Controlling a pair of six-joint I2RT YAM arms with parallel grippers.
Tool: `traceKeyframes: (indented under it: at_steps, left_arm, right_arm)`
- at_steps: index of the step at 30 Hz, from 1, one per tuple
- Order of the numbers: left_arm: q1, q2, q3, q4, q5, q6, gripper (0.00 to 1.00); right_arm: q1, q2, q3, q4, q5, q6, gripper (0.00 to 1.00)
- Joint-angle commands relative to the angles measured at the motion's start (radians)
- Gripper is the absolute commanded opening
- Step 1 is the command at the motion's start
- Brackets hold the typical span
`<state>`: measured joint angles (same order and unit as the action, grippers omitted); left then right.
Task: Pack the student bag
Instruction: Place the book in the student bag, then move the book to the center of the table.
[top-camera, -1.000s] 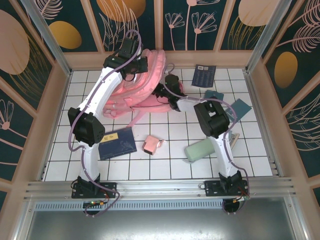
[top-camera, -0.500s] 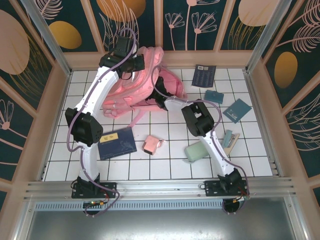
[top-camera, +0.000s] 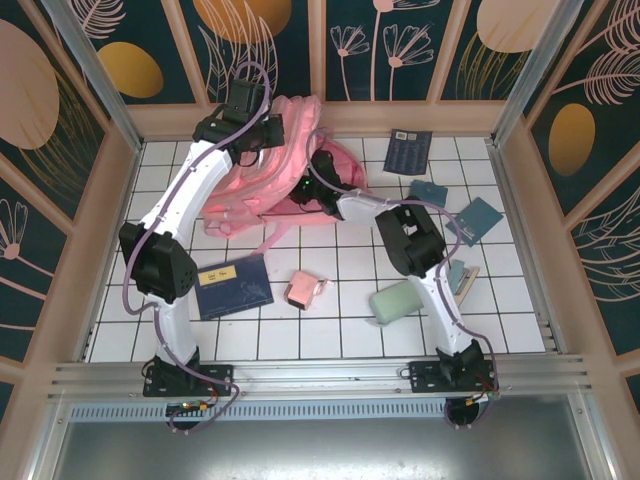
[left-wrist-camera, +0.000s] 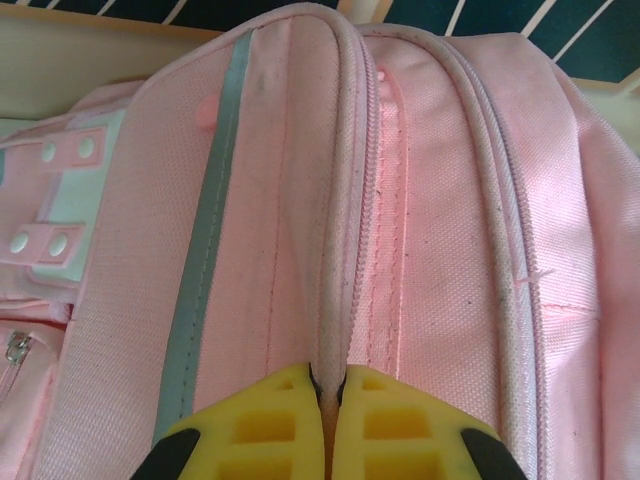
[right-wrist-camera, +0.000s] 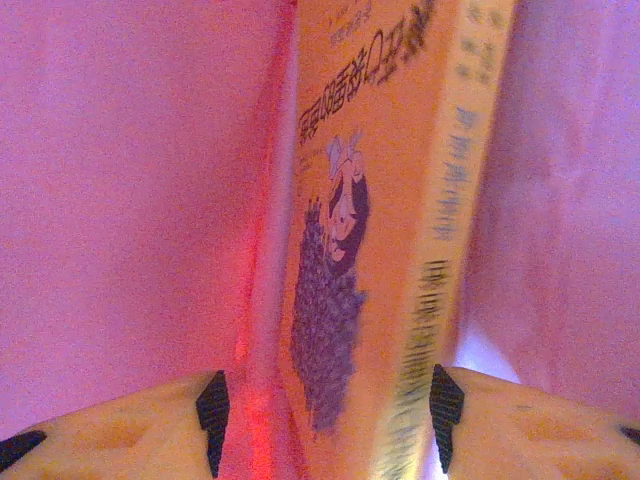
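The student bag (top-camera: 265, 175) is slumping against the far edge of the counter (top-camera: 300, 330), a little left of the middle. The left tool (left-wrist-camera: 327, 385) is pinching a fold of its fabric along a zip seam, fingers pressed together, and is holding the mouth up. The right tool (right-wrist-camera: 327, 410) is reaching inside the bag with its fingers spread on either side of a book (right-wrist-camera: 380, 230), which is standing on edge between the pink walls. A gap is showing on one side, so the book is looking loose rather than clamped. The likeliest trouble is coming on the way out: a spread finger is liable to be catching the cover or the soft wall and dragging the book back up or tipping it flat across the opening. The pinch on the seam is also thin, and fabric slipping from it would be letting the mouth collapse onto the right arm. A notebook (top-camera: 234, 286) is waiting near the counter's left edge, and a collapsed mouth would be blocking it.
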<state>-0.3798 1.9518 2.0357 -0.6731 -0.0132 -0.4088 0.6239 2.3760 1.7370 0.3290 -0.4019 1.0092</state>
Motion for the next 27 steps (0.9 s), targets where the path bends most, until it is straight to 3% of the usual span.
traceKeyframes:
  at_steps: [1, 8, 16, 18, 22, 27]
  left_arm:
    - [0.002, -0.062, -0.031, 0.122, -0.070, 0.034, 0.00]
    - [0.002, -0.052, -0.117, 0.159, -0.105, 0.046, 0.00]
    - [0.001, -0.032, -0.187, 0.175, -0.176, 0.004, 0.00]
    - [0.002, -0.029, -0.199, 0.174, -0.195, -0.010, 0.00]
    - [0.002, -0.041, -0.235, 0.185, -0.202, -0.040, 0.00]
    - [0.002, -0.059, -0.275, 0.202, -0.172, -0.069, 0.00]
  right_arm:
    - [-0.027, -0.120, -0.047, -0.084, 0.039, -0.079, 0.59]
    - [-0.071, -0.312, -0.200, -0.235, 0.116, -0.215, 0.55]
    - [-0.191, -0.506, -0.356, -0.373, 0.236, -0.363, 0.34]
    - [-0.235, -0.505, -0.352, -0.408, 0.268, -0.389, 0.26]
    - [-0.309, -0.433, -0.267, -0.495, 0.364, -0.437, 0.00]
    - [-0.382, -0.265, -0.054, -0.628, 0.500, -0.455, 0.00]
